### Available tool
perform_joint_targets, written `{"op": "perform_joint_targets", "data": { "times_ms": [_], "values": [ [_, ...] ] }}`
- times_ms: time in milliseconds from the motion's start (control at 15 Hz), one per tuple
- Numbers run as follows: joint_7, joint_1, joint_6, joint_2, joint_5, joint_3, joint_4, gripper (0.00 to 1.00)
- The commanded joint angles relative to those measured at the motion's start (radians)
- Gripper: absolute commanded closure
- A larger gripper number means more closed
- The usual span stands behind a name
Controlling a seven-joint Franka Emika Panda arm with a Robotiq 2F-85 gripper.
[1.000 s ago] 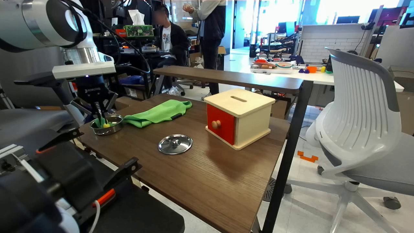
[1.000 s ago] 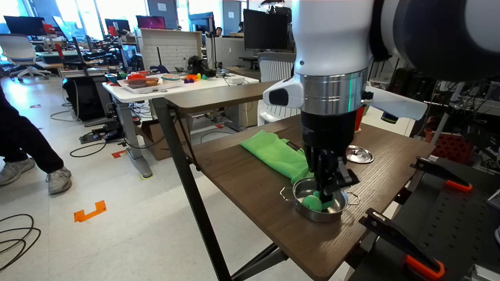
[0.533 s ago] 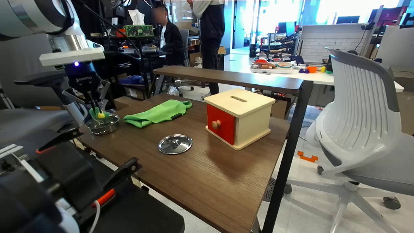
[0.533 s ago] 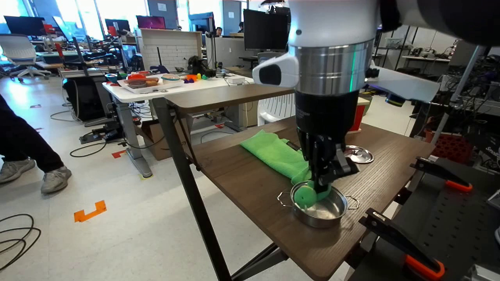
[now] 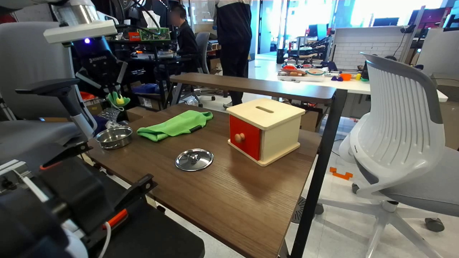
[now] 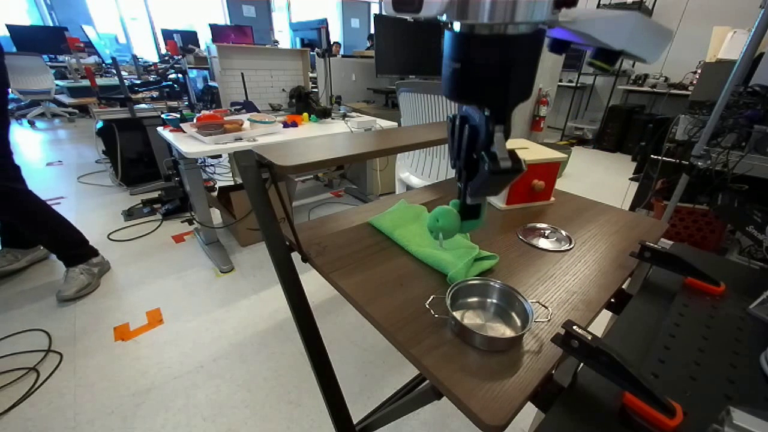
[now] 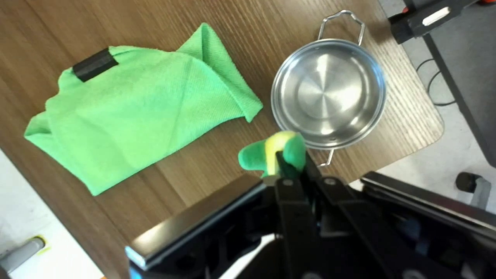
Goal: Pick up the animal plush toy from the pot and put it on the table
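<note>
At the near end of a dark brown wooden table (image 6: 372, 270), in an exterior view, a small, shallow, round silver pot (image 6: 489, 341) stands upright, a wire handle on each side and its shiny bottom showing. A little farther back, a black gripper (image 6: 472, 211) points downward, its fingers pinched together on the animal plush toy (image 6: 444, 223), a tiny green lump that also shows yellow in the wrist view. The toy is in the air, higher than the pot and apart from it. Behind, a bright-green cloth (image 6: 411, 231) lies folded on the table, just beside the pot; to its right is a knobbed silver lid (image 6: 546, 238). Farther off sits a wooden box (image 6: 529, 186) with a red front and a slot in its top. Past the table are a white mesh-backed chair (image 6: 427, 105) and a white table (image 6: 325, 128) bearing small colourful objects.
</note>
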Motion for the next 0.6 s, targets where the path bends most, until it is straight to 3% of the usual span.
{"op": "perform_joint_targets", "data": {
  "times_ms": [0, 533],
  "values": [
    [-0.054, -0.023, -0.036, 0.005, 0.046, 0.015, 0.082, 0.98],
    [-0.020, -0.004, -0.062, 0.210, -0.004, -0.015, 0.371, 0.98]
  ]
}}
